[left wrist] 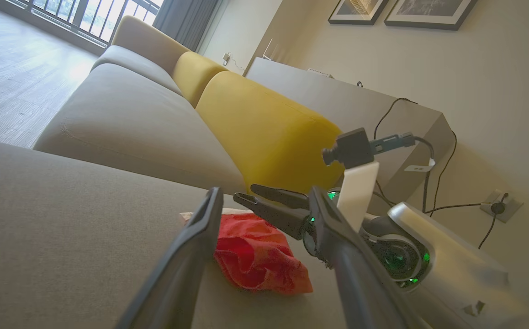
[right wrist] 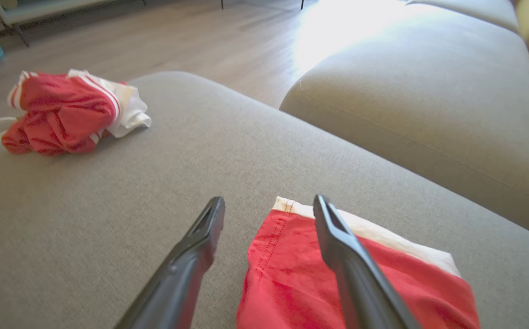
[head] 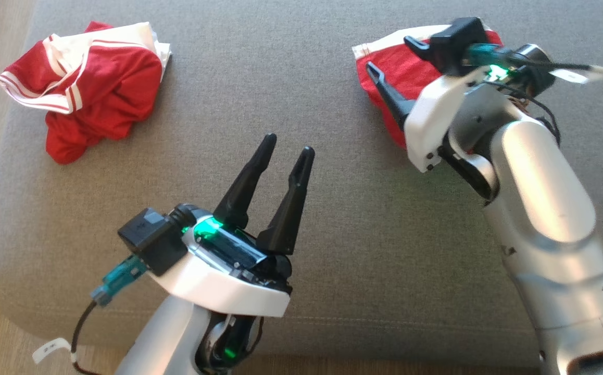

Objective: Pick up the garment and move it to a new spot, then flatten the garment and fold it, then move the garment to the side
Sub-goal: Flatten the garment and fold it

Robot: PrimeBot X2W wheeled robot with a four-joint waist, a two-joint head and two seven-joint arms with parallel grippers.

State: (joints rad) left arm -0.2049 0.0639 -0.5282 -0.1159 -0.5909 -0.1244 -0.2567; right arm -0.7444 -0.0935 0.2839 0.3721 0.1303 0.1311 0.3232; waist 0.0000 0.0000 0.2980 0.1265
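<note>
The right hand [right wrist: 269, 202] has its two fingers spread wide and grips nothing. One finger lies over the folded red garment [right wrist: 287, 274] and the other stands just off its left edge. The left wrist view suggests the fingertips sit a little above the cloth rather than pressing on it, though I cannot be sure. The garment rests on its own weight near the right end of the grey sofa cushion [head: 280, 78]. It is a loosely folded piece, still rumpled on its near side, with its white hem along the far side. That rumpled shape suggests the handling is not done yet, so the open fingers fit a brief release before another grip rather than a final let-go.

The left hand [head: 289, 145] is also spread and empty. It hangs over the bare middle of the cushion, well away from both pieces of cloth, probably to stay out of the right arm's way.

Further out, at the cushion's far left corner, a second red and white garment [head: 103, 88] lies crumpled in a heap, unfolded. It looks like the likely next piece to handle.
</note>
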